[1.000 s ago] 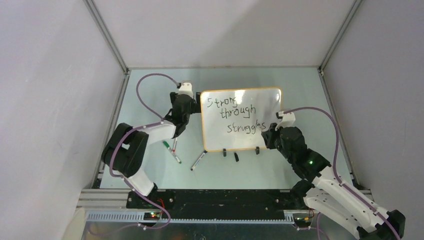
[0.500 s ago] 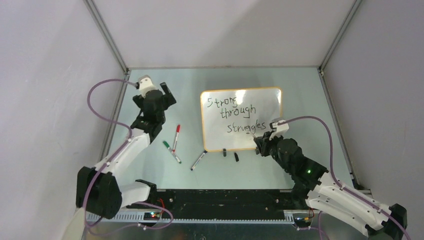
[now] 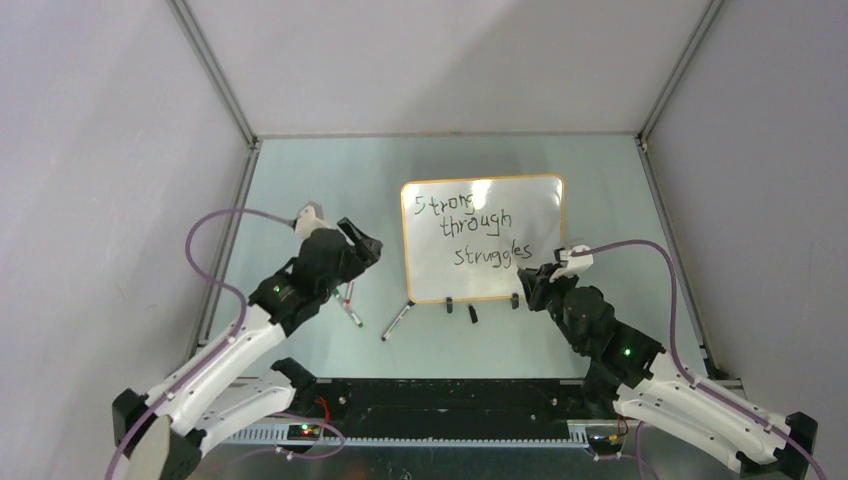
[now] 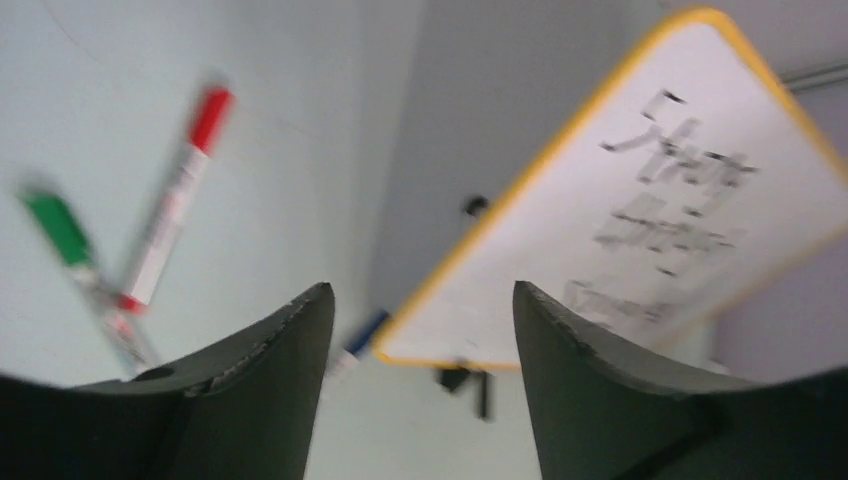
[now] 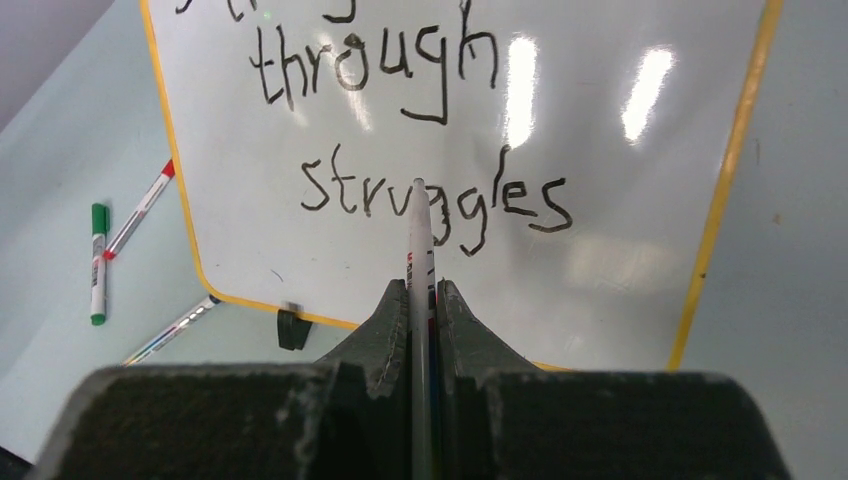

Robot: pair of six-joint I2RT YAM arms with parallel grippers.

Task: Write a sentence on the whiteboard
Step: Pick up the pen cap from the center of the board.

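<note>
Overhead, shows the whiteboard [image 3: 535, 205] on the desk [image 3: 300, 200], bearing the sentence [image 3: 470, 228] in three lines. From the left wrist, finds left fingers [image 4: 270, 400] spread wide, holding nothing; red marker [image 4: 175, 225] and green marker [image 4: 55, 225] beyond. From the right wrist, finds right fingers [image 5: 385, 335] clenched on a white marker [image 5: 419, 250], tip over "struggles".

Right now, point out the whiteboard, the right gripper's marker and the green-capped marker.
whiteboard [image 3: 540, 210], top external view, bare right side
held marker [image 5: 419, 250], right wrist view, barrel
green-capped marker [image 5: 98, 268], right wrist view, barrel
</note>
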